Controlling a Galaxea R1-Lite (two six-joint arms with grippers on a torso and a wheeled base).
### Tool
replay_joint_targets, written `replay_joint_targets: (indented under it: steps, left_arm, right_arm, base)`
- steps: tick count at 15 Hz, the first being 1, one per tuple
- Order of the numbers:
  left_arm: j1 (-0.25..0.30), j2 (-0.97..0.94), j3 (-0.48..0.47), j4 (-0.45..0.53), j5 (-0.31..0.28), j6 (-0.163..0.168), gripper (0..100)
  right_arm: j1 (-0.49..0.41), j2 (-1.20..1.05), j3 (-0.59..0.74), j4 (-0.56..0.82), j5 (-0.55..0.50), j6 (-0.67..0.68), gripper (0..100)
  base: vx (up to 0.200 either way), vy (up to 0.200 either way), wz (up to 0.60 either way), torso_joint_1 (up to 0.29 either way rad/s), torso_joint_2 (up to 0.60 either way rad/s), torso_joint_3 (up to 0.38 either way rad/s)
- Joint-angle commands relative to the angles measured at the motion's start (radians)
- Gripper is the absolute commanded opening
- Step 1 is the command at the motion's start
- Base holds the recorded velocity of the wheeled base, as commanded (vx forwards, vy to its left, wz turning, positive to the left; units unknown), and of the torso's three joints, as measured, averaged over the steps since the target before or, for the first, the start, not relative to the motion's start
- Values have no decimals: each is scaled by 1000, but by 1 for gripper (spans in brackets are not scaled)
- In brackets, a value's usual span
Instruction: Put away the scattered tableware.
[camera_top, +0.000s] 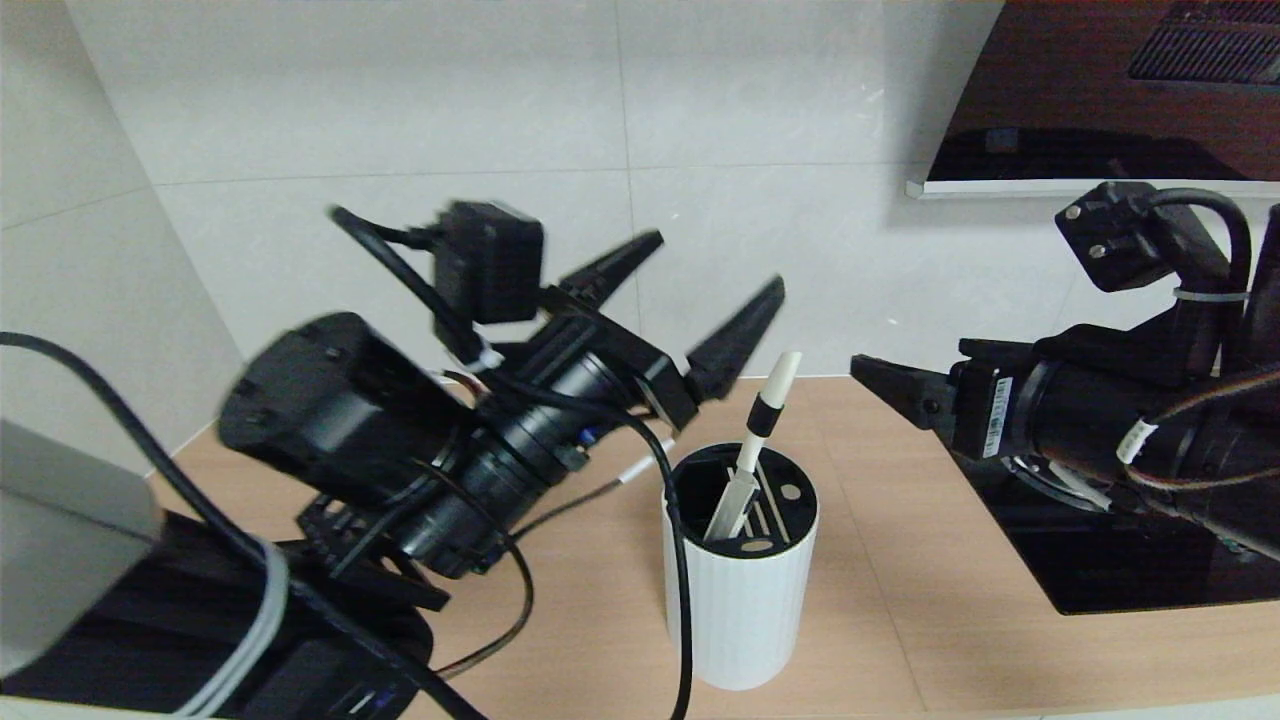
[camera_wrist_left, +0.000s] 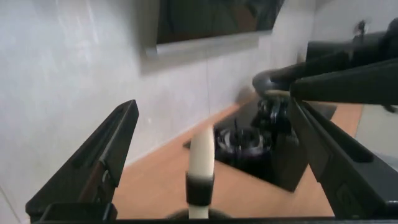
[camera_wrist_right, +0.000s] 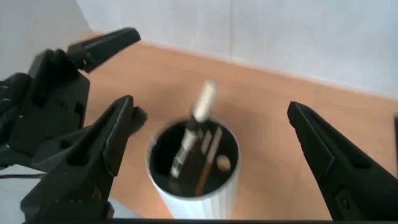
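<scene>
Left hand (camera_top: 715, 265) hangs wide open and empty above the white holder (camera_top: 742, 600), which stands near the front of the wooden tabletop (camera_top: 900, 620) with a white-handled knife (camera_top: 762, 425) leaning in a slot. Right hand (camera_wrist_right: 210, 107), also spread and empty, faces it above the black cooktop (camera_top: 1110, 565). Beyond are the grey tiled wall (camera_top: 420, 100) and a dark range hood (camera_top: 1090, 95).

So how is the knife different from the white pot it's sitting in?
The knife is thin and leans to one side; the white pot is wide and stands straight up. The knife handle is smooth with a black band; the pot has ribbed sides and a black slotted top. Both are mostly white.
</scene>
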Motion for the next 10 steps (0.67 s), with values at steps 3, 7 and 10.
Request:
replay_joint_targets:
  steps: [3, 7, 10]
  left_arm:
    - [63, -396, 147, 12, 17, -51, 100]
    - [254, -830, 440, 393, 16, -108, 100]
    - [374, -1184, 436, 936, 35, -108, 100]
  right_arm:
    - [-127, -358, 199, -8, 0, -2, 100]
    - [-302, -769, 361, 90, 13, -2, 100]
    - [-352, -1042, 334, 378, 11, -27, 100]
  base:
    - [0, 0, 0, 0, 0, 0]
    - [0, 0, 0, 0, 0, 0]
    - [0, 0, 0, 0, 0, 0]
